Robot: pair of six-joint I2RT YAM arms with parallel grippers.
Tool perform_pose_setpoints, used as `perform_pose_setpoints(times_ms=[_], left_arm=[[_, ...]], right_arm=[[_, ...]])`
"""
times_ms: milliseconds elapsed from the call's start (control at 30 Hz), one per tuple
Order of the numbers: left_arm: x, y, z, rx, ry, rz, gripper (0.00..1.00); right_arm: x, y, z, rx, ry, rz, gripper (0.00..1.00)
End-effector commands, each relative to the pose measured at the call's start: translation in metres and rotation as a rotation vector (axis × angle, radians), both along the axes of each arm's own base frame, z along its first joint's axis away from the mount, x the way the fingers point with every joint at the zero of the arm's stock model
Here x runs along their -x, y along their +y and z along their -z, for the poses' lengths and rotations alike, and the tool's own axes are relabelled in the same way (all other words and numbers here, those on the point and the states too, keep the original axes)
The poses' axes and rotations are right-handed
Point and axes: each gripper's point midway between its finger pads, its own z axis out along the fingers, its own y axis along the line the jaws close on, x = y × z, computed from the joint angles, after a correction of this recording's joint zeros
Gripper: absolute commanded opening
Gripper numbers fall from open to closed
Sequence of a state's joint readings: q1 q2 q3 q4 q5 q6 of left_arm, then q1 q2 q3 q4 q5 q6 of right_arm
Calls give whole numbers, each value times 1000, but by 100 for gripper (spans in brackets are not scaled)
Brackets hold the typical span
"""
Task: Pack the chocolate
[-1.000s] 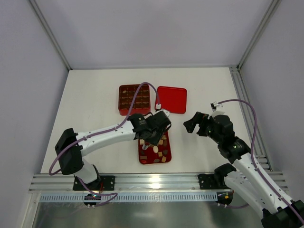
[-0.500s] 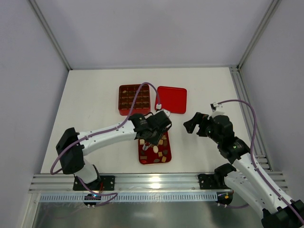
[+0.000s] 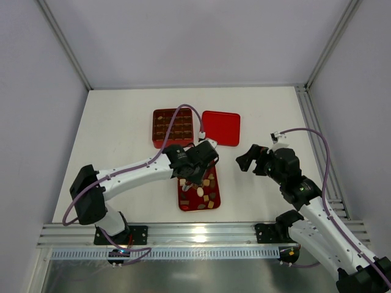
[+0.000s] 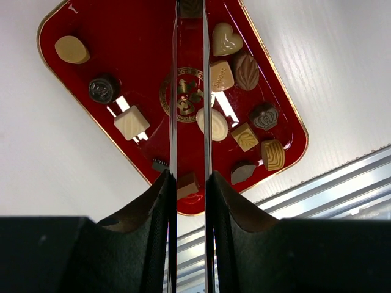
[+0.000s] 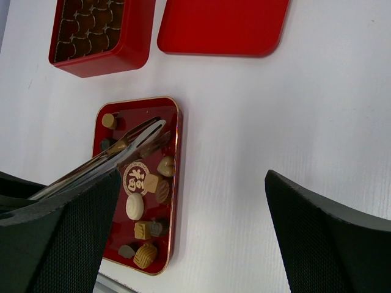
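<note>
Several chocolates [image 3: 200, 191], dark, tan and cream, lie on a flat red tray [image 3: 182, 202]; they also show in the left wrist view [image 4: 212, 124] and the right wrist view [image 5: 134, 206]. My left gripper [image 3: 192, 171] [image 4: 190, 183] is shut on metal tongs [image 4: 173, 110] above the tray. The tong tips [image 5: 153, 131] hover over the tray's far end, with a dark piece [image 4: 190, 6] between them. My right gripper [image 3: 249, 160] [image 5: 195, 241] is open and empty above bare table to the right of the tray.
A red box [image 3: 173, 127] with grid compartments stands beyond the tray, and its flat red lid [image 3: 220, 127] lies to its right. A metal rail [image 3: 201, 235] runs along the near table edge.
My left gripper has hardly moved with the tongs. The right arm has not moved.
</note>
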State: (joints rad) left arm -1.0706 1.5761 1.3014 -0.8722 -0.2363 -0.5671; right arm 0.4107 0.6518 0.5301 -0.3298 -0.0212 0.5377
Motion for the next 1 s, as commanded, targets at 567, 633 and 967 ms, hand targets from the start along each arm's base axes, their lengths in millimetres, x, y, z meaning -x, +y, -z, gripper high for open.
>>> perform_pose_setpoints(times_ms=[567,633,967], left_arm=[[-1,15,-30,53,-57,-22,27],[-1,16,-31,54,-59,-22,27],[-5,27,-39,61,-78,-44,28]], right_arm=[[-7,5,-14,-24,-40,-3,100],[-8,5,-14,-26,-39,-2,100],[-7,6,-11,-27,-33,-5,100]])
